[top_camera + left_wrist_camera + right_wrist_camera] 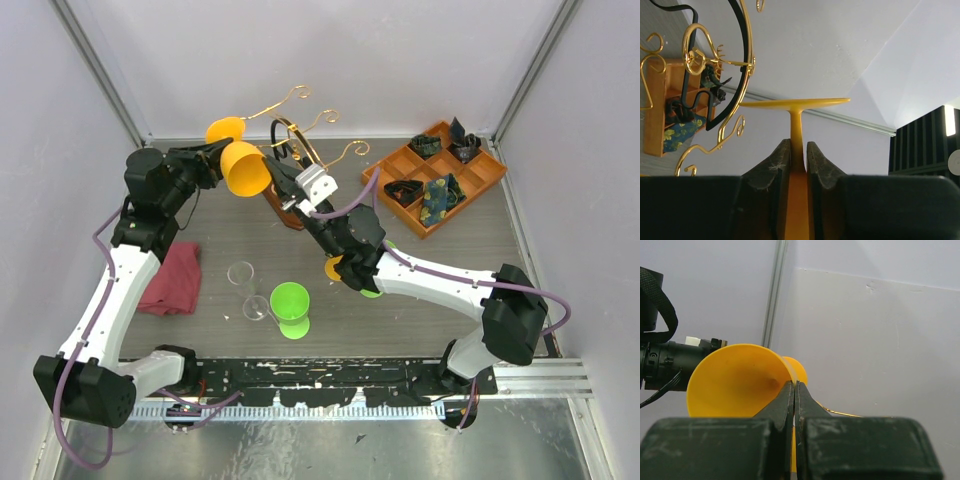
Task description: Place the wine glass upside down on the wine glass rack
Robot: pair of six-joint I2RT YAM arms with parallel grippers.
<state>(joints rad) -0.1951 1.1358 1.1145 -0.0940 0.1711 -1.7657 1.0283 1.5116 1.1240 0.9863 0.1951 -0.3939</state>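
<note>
A yellow wine glass (246, 167) is held lying sideways above the table's back left, with its bowl opening toward the front right. My left gripper (220, 153) is shut on its stem (797, 130), and the foot (795, 103) shows edge-on past the fingertips. My right gripper (276, 173) is shut on the rim of the bowl (735, 382). The wine glass rack (292, 128), with gold scroll arms (715, 61) and a dark hoop (744, 55), stands just right of the glass. The right arm partly hides its wooden base (287, 213).
A green glass (290, 305) and one clear glass (241, 275) stand at the front middle. Another orange glass (335, 268) lies under the right arm. A red cloth (172, 280) lies at the left. An orange compartment tray (470, 185) sits at the back right.
</note>
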